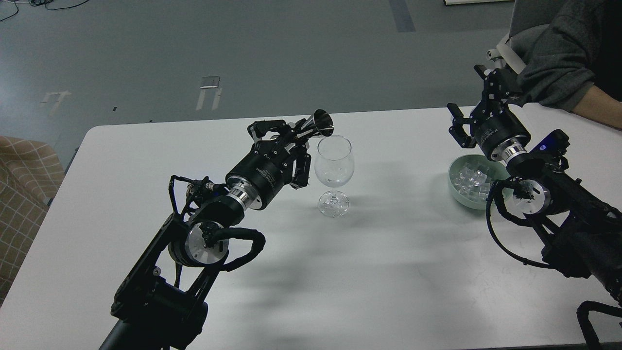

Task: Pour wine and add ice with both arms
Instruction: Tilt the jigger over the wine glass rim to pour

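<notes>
A clear stemmed wine glass (333,170) stands upright on the white table (388,272). My left gripper (284,141) is shut on a shiny metal measuring cup (318,125), tilted on its side with its mouth at the glass's rim. A pale green bowl (454,182) at the right holds several clear ice cubes (470,179). My right gripper (478,109) hangs above the bowl's far side, fingers spread and empty.
A person's grey-sleeved arm (559,63) rests at the table's far right corner, close behind my right gripper. A checked cloth (19,180) lies off the table's left edge.
</notes>
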Available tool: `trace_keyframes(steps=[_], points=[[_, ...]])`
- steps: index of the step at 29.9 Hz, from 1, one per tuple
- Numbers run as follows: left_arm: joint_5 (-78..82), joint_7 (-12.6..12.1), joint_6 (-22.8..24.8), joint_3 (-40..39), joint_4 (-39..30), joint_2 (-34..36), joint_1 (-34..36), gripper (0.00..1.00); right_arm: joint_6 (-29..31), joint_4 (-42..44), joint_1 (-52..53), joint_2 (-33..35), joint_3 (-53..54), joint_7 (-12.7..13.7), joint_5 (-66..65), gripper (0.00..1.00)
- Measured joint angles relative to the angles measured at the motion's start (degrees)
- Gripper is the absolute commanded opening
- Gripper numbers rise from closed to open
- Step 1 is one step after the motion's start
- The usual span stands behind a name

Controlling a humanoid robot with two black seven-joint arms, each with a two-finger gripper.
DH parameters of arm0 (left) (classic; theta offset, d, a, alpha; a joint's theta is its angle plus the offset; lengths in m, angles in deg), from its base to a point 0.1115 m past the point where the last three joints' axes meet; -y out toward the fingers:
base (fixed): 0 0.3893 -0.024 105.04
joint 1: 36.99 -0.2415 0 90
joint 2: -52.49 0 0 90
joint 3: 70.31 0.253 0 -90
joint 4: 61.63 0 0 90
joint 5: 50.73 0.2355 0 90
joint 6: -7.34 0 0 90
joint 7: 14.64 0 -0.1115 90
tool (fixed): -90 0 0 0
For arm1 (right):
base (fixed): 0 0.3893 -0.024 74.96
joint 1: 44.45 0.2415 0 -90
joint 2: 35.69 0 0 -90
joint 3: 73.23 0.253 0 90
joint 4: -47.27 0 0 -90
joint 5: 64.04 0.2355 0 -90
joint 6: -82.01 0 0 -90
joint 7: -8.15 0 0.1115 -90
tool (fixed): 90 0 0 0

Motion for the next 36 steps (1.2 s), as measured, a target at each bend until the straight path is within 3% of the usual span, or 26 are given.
trace_keyframes(steps=[36], points=[[19.1,0.1,-1.0,1.8,0.9,0.0,0.4,0.13,0.0,-1.0,-0.4,0.0,-0.1,0.0,0.0,1.00]])
